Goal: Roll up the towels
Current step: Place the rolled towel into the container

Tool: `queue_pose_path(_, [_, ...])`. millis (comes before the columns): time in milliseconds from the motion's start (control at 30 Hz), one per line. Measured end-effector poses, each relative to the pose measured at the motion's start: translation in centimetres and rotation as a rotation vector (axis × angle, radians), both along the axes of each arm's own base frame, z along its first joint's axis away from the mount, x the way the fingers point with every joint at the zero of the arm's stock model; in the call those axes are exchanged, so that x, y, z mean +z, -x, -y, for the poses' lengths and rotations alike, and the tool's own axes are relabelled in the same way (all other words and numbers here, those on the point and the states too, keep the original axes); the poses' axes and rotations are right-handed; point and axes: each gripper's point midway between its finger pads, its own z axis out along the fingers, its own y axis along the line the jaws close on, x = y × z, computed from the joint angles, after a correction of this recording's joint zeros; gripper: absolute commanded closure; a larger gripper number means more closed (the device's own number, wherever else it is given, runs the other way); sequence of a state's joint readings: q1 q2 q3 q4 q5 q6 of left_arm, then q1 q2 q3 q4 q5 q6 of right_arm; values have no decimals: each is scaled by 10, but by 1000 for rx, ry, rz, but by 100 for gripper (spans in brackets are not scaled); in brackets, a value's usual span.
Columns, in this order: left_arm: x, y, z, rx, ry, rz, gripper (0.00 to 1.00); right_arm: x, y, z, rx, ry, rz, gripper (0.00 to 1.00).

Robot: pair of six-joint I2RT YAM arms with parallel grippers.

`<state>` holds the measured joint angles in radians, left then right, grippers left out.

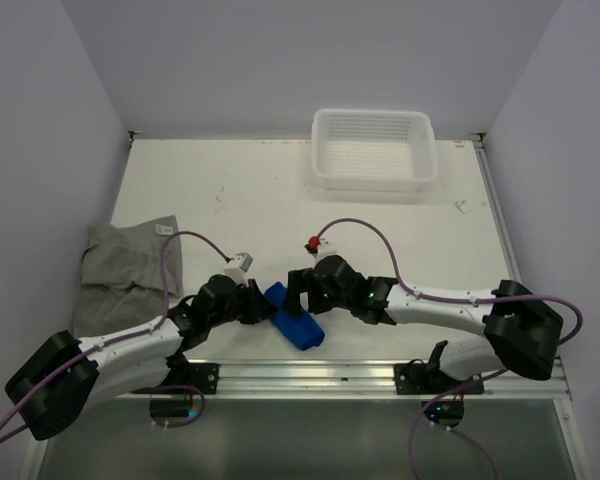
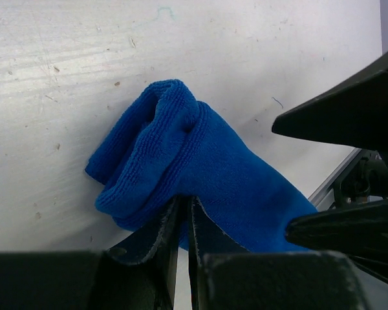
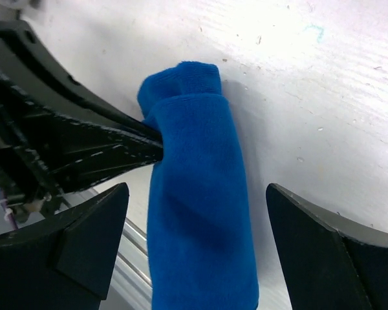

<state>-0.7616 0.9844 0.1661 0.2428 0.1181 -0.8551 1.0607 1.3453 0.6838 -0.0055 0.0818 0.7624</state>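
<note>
The blue towel (image 1: pixel 296 324) lies rolled into a short thick roll near the table's front edge, between the two arms. My left gripper (image 2: pixel 184 201) has its fingers nearly together, their tips buried in the side of the blue towel (image 2: pixel 200 161), pinching a fold. My right gripper (image 3: pixel 197 194) is open and straddles the blue towel (image 3: pixel 200 213), one finger on each side and neither touching it. The grey towel (image 1: pixel 128 272) lies spread and rumpled at the table's left edge, beyond the left arm.
A white perforated basket (image 1: pixel 374 180) stands at the back of the table, right of centre. A metal rail (image 1: pixel 310 377) runs along the front edge just below the roll. Walls close in the table at the back and on both sides.
</note>
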Motion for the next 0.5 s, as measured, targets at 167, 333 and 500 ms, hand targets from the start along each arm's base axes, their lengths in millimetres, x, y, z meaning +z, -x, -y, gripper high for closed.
queue_pose_path(167, [-2,3,-2,1,4,3,87,-28,1,-5,41,74,-48,8])
queue_pose_path(333, [-2,5,-5,1,4,4,87,-45,6,-10,87,106,-84,11])
queue_pose_path(500, [-4,7,-7,1,-2,-3,87,-46,12,-17,122,77,-108,15])
